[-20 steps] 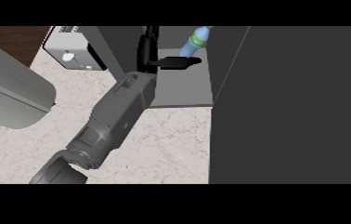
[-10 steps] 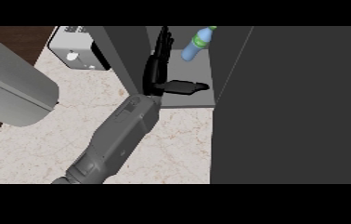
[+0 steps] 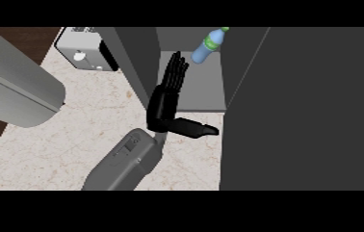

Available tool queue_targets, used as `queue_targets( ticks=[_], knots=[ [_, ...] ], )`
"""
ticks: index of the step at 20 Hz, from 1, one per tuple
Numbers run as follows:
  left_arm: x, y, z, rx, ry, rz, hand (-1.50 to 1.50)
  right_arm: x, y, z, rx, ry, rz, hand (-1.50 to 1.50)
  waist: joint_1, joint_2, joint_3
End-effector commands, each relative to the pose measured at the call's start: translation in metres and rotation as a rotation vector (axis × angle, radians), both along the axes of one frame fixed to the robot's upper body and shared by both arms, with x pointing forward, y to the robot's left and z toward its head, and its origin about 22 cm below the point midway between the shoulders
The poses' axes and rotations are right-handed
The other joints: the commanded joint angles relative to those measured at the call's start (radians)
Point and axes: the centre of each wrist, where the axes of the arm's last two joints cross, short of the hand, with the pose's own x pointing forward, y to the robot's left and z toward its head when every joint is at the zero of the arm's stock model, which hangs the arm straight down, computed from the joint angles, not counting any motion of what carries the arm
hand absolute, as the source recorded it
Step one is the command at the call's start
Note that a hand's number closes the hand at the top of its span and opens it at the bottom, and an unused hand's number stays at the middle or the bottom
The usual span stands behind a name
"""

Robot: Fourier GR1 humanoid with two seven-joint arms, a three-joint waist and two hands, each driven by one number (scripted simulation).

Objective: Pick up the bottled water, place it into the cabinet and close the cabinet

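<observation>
A translucent blue plastic water bottle with a green band stands tilted at the back of the open dark grey cabinet, near the top centre of the frame, leaning toward the upper right. Just below and left of it, one black robot hand on a grey forearm rises from the lower left. Its fingers are stretched straight toward the cabinet's interior, thumb splayed out to the right, holding nothing and apart from the bottle. A tall dark panel fills the right side. The marbled beige desk spreads across the lower left, and a small white box-shaped appliance sits at the upper left.
</observation>
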Motion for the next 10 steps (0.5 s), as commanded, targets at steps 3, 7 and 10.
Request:
queue_targets(
  ticks=[3,7,10],
  knots=[
    [-0.04,0.014,0.007,-0.042,0.004,-0.051,1.5,-0.008,0.002,0.038,-0.108,-0.044,0.103,-1.5,-0.003,-0.001,0.0],
    [-0.066,0.039,-0.007,-0.033,0.065,-0.055,1.5,-0.006,-0.002,0.045,-0.2,-0.053,0.242,1.5,0.002,-0.002,-0.001],
    [-0.077,0.073,-0.004,-0.031,0.041,-0.03,1.5,-0.008,0.004,0.042,-0.207,-0.016,0.341,1.5,-0.002,-0.001,-0.001]
  ],
)
